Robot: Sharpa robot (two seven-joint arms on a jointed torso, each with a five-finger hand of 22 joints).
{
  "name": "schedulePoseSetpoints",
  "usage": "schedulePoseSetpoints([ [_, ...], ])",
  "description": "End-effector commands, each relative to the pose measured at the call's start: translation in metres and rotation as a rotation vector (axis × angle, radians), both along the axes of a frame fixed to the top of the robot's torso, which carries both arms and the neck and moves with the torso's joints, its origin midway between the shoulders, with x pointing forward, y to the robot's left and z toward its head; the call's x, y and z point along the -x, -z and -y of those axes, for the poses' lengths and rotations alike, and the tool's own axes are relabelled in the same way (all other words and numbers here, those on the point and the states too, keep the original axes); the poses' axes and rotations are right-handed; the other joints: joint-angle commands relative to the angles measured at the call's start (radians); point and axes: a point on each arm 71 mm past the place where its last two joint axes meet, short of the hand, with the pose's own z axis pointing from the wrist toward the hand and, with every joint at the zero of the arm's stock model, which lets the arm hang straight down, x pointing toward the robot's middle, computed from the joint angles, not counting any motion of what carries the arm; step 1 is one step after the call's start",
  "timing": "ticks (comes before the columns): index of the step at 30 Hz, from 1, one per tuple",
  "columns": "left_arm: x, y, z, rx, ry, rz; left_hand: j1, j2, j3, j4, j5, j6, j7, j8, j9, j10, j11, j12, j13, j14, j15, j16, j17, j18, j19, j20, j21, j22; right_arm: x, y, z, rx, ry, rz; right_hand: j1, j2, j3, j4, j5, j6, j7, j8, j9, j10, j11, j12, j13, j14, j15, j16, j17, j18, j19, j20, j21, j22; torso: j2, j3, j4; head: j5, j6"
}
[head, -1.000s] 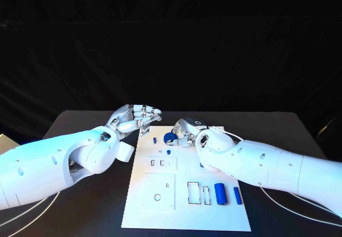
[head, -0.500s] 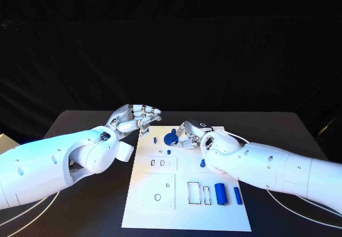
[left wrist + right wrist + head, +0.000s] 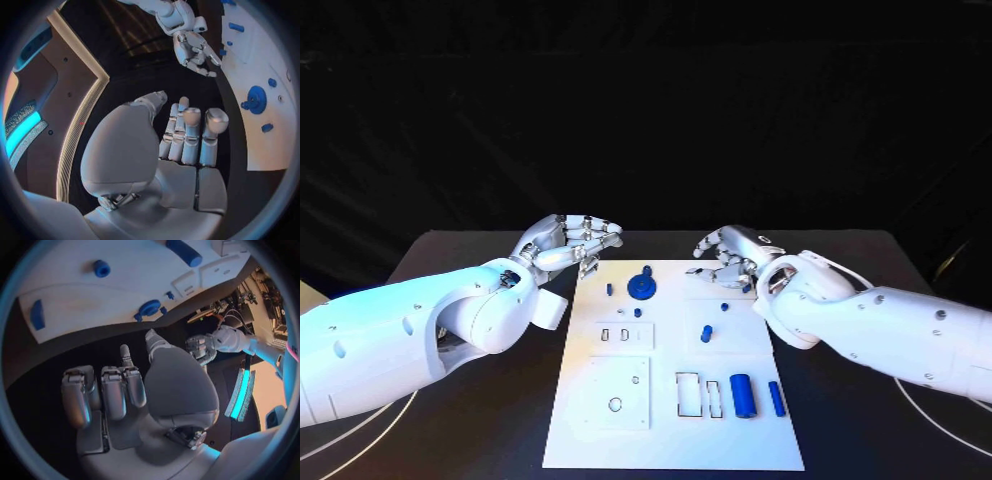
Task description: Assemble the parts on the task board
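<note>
Hovering empty with fingers curled, the left hand [image 3: 571,243] and right hand [image 3: 733,258] flank the board's [image 3: 675,440] far corners, probably between picks.

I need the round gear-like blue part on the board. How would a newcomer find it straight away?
Start at the white task board in the middle of the black table and go to its far end, between the two hands. The gear part lies there, a flat blue disc; the other blue pieces on the board are small pegs or long cylinders.

Blue parts [image 3: 743,394] lie on the white task board [image 3: 668,440], atop a black table [image 3: 473,440].
</note>
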Motion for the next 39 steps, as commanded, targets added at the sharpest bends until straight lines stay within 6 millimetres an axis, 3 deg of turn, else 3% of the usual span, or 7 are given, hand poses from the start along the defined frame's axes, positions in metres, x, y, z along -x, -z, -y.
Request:
schedulePoseSetpoints([
  [1,0.000,-0.001,0.002,0.006,0.014,0.009,0.001,0.008,0.006,0.000,-0.004,-0.006,0.002,0.006,0.002,-0.007,0.000,0.003,0.001,0.004,-0.001,0.004,-0.001,-0.016,-0.001,0.002,0.006,0.002,0.004,-0.004,0.014,-0.131,-0.079,-0.086,0.042,-0.007,0.015,-0.021,0.000,-0.006,0.000,-0.007,-0.001,0.043,0.006,-0.008,0.202,0.092,0.006,0.000,0.213,-0.014,0.105,0.003,0.004,0.263,-0.010,0.0020,-0.0096,0.000,0.000],
  [9,-0.001,0.000,0.003,0.006,0.017,0.010,0.002,0.009,0.008,-0.001,-0.004,-0.006,0.002,0.007,0.002,-0.007,-0.001,0.004,0.002,0.004,-0.001,0.004,-0.001,-0.016,-0.001,0.002,0.007,0.002,0.002,-0.001,0.069,-0.100,-0.056,-0.133,0.169,-0.035,0.065,-0.106,0.000,-0.006,-0.004,-0.015,-0.006,0.036,0.002,-0.016,0.196,0.095,-0.001,0.004,0.231,-0.014,0.105,-0.002,0.004,0.263,-0.014,0.0094,-0.0165,-0.005,-0.006],
  [14,-0.002,0.000,0.003,0.005,0.019,0.010,0.003,0.008,0.008,-0.002,-0.004,-0.006,0.002,0.007,0.003,-0.007,-0.001,0.005,0.002,0.004,-0.001,0.005,-0.001,-0.016,-0.001,0.002,0.007,0.003,-0.002,0.013,0.091,-0.065,-0.024,-0.150,0.177,-0.046,0.068,-0.116,0.000,-0.013,-0.004,-0.021,-0.008,0.031,0.001,-0.022,0.191,0.096,0.000,0.005,0.235,-0.014,0.105,-0.002,0.004,0.263,-0.013,0.0149,-0.0154,-0.003,-0.008],
  [15,-0.002,0.000,0.003,0.005,0.019,0.010,0.003,0.008,0.008,-0.002,-0.004,-0.006,0.002,0.007,0.003,-0.007,-0.001,0.005,0.002,0.004,-0.001,0.005,-0.001,-0.016,-0.001,0.002,0.007,0.003,-0.002,0.015,0.093,-0.061,-0.020,-0.152,0.177,-0.048,0.068,-0.117,0.000,-0.015,-0.004,-0.022,-0.009,0.030,0.002,-0.023,0.190,0.096,0.000,0.005,0.236,-0.014,0.105,-0.002,0.004,0.263,-0.013,0.0141,-0.0140,-0.001,-0.009],
  [26,-0.003,0.001,0.003,0.001,0.019,0.011,0.003,0.008,0.009,-0.003,-0.004,-0.006,0.002,0.007,0.003,-0.007,-0.001,0.006,0.003,0.009,-0.001,0.011,0.007,-0.016,-0.002,0.002,0.007,0.003,-0.010,0.034,0.096,-0.034,0.023,-0.161,0.173,-0.051,0.068,-0.118,0.000,-0.028,-0.001,-0.031,-0.012,0.029,0.004,-0.024,0.190,0.097,0.003,0.006,0.238,-0.014,0.105,0.000,0.004,0.263,-0.007,0.0208,-0.0081,-0.001,-0.015],
  [28,-0.003,0.001,0.003,0.001,0.020,0.011,0.003,0.008,0.009,-0.003,-0.004,-0.006,0.002,0.007,0.003,-0.007,-0.001,0.006,0.003,0.011,-0.001,0.013,0.010,-0.016,-0.001,0.002,0.007,0.004,-0.012,0.038,0.095,-0.031,0.037,-0.161,0.173,-0.049,0.070,-0.117,0.000,-0.028,0.000,-0.031,-0.012,0.029,0.004,-0.023,0.190,0.097,0.004,0.006,0.239,-0.014,0.105,0.000,0.004,0.263,-0.008,0.0190,-0.0082,-0.001,-0.016],
  [39,-0.003,0.001,0.002,-0.002,0.022,0.010,0.001,0.007,0.011,-0.006,-0.004,-0.007,0.002,0.009,0.006,-0.011,-0.001,0.010,0.007,0.025,-0.002,0.030,0.021,-0.016,-0.003,0.003,0.009,0.005,-0.016,0.053,0.088,-0.023,0.075,-0.175,0.174,-0.044,0.076,-0.118,0.000,-0.023,0.002,-0.030,-0.012,0.034,0.006,-0.019,0.194,0.098,0.006,0.007,0.241,-0.014,0.105,0.002,0.004,0.263,-0.007,0.0193,-0.0065,0.000,-0.021],
])
